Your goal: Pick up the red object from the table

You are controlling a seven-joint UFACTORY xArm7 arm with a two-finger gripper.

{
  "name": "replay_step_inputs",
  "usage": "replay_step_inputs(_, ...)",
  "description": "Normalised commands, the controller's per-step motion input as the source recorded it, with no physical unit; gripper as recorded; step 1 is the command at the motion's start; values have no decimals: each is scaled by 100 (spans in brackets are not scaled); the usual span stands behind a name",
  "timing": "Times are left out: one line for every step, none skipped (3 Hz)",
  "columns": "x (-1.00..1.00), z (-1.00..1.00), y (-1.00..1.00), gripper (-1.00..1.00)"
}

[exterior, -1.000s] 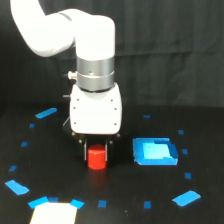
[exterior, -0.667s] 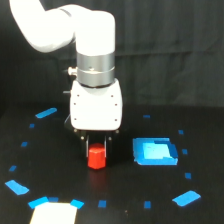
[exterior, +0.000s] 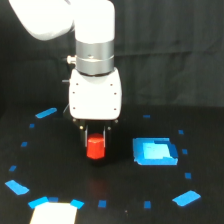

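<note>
The small bright red stubby block (exterior: 96,148) is held upright between the white arm's dark fingers (exterior: 96,133), which are closed on it, left of the blue rectangular patch of tape.

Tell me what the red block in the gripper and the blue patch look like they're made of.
The red block looks like matte plastic or painted wood: solid even colour, no glint, though the view is too blurry to settle it. The blue patch looks like strips of adhesive tape, a flat bright blue with a paler middle. The gripper has dark fingers below a glossy white housing, probably moulded plastic.
</note>
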Motion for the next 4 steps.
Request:
replay_step_inputs(28,94,48,-98)
replay_step_inputs(40,100,69,-44)
replay_step_inputs(0,98,59,-100)
replay_step_inputs(33,100,61,-100)
